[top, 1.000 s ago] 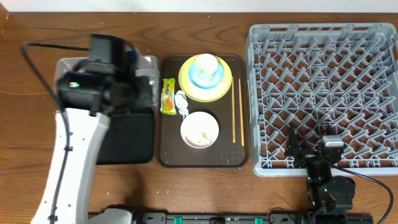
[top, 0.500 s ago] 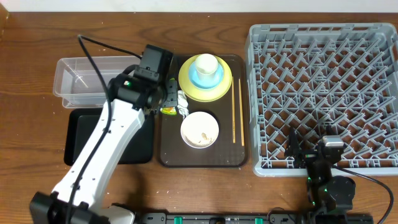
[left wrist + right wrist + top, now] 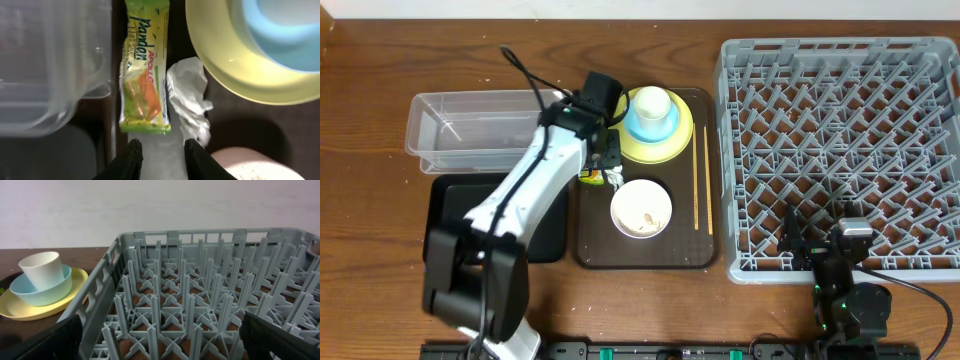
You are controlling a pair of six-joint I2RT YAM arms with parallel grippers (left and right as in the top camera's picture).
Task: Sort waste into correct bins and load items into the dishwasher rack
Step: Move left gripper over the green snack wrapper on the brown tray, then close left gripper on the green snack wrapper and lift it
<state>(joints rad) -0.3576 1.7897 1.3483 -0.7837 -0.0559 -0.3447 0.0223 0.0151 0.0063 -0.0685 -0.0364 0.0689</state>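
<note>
Hovering left hand [image 3: 163,146], partly spread, wrapper [image 3: 145,75] between tub [image 3: 100,87] edge and tissue [image 3: 190,97].

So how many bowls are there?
2. The light blue bowl sits on the yellow plate, a white cup inside it. The white bowl sits on the brown tray beside the chopsticks. None looks hidden.

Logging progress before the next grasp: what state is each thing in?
snack wrapper, flat on brown tray, ungripped
tissue, crumpled, beside it
white bowl, upright, scraps inside
cup, nested in blue bowl on plate
chopsticks, lying on tray
clear tub, looks empty
rack, empty
left gripper, open
right gripper, open
</note>
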